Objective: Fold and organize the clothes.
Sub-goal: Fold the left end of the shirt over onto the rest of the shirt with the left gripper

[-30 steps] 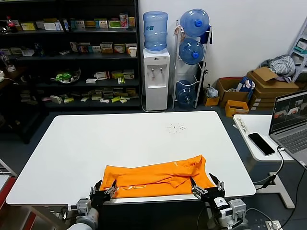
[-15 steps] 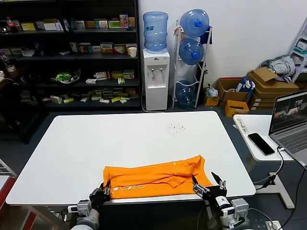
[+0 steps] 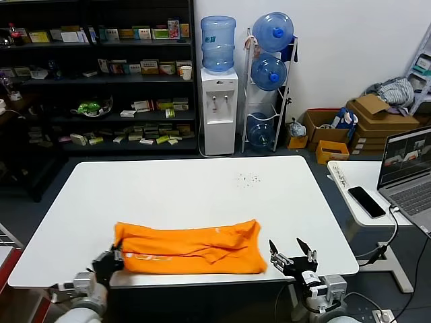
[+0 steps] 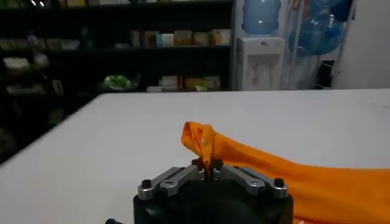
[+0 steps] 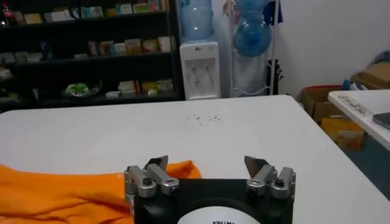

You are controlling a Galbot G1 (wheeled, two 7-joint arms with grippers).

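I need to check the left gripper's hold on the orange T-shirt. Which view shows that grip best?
The left wrist view: the left gripper is shut on a bunched edge of the orange T-shirt. The head view shows the grip small at the near table edge. The right wrist view shows only shirt fabric beyond the open right gripper.

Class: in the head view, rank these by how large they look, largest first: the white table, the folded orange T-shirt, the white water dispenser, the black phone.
1. White rectangular table.
2. Bright orange cotton T-shirt, folded.
3. White water dispenser; it stands farther back, so this is apparent size only.
4. Black phone, clearly smallest.
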